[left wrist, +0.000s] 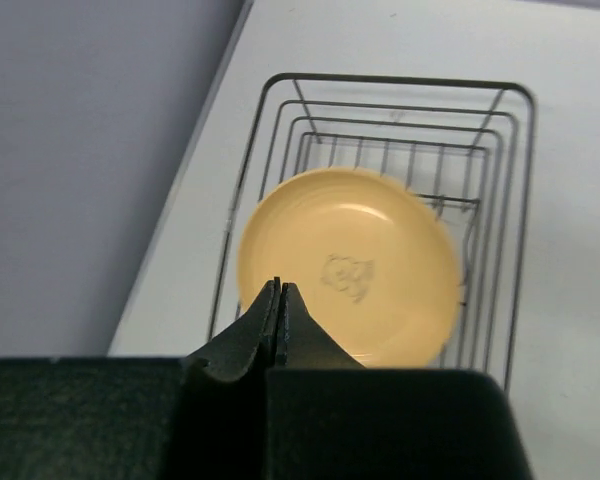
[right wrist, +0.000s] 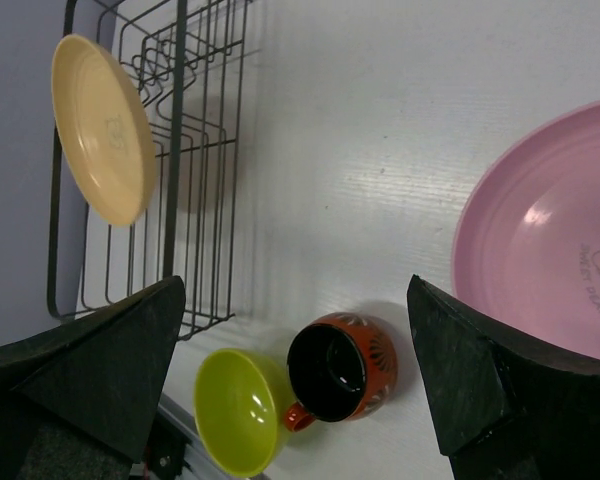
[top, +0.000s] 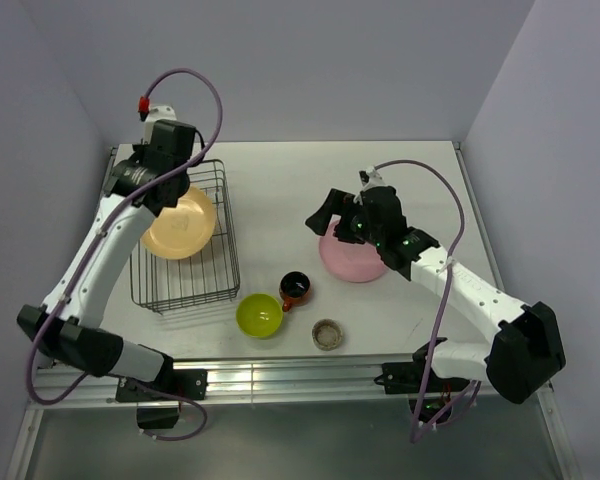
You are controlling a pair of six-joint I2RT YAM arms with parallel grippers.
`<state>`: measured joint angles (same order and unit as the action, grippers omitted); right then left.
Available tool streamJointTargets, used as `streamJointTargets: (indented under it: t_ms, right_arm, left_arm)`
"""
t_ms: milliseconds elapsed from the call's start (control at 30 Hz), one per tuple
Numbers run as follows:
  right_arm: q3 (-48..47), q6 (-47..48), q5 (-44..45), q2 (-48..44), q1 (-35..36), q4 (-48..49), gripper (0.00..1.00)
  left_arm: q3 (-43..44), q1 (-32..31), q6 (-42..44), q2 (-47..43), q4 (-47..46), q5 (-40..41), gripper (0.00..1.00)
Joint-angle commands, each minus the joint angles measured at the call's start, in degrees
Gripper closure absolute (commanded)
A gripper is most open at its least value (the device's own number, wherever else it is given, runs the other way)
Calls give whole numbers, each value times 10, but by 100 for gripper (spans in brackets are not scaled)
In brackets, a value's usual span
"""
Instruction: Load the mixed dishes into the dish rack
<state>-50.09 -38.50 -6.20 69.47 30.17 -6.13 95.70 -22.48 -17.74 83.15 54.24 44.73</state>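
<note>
The rectangular black wire dish rack sits on the white table at its left side, and the round yellow-orange plate is inside it, tilted on its edge and leaning among the wires in the rack's far half. The left gripper hangs above the plate's near rim with its 2 fingers pressed flat together and nothing between them; the right wrist view shows the plate standing in the rack with no finger on it. The right gripper is out over the middle of the table with its jaws spread wide and holding nothing, and its right finger shows in front of the near edge of the round pink plate. That plate lies flat on the table to the right of centre, face up, with small printed lettering on it. In front of it stands the small red-orange mug with a dark inside, upright, its handle turned toward the lime-green bowl, which sits just beside it, mouth up, close to the rack's near right corner. The small grey-beige round cup stands alone near the table's front edge, to the right of the bowl.
</note>
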Motion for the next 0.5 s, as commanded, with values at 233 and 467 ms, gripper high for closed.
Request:
streamJointTargets:
  t_ms: [233, 467]
  right_arm:
    - [-70, -1, -1, 11, 43, -23, 1]
    - [-84, 14, 3, 29, 67, -29, 1]
  left_arm:
    - [-91, 0, -32, -113, -53, -140, 90]
    - [-140, 23, -27, -85, -80, -172, 25]
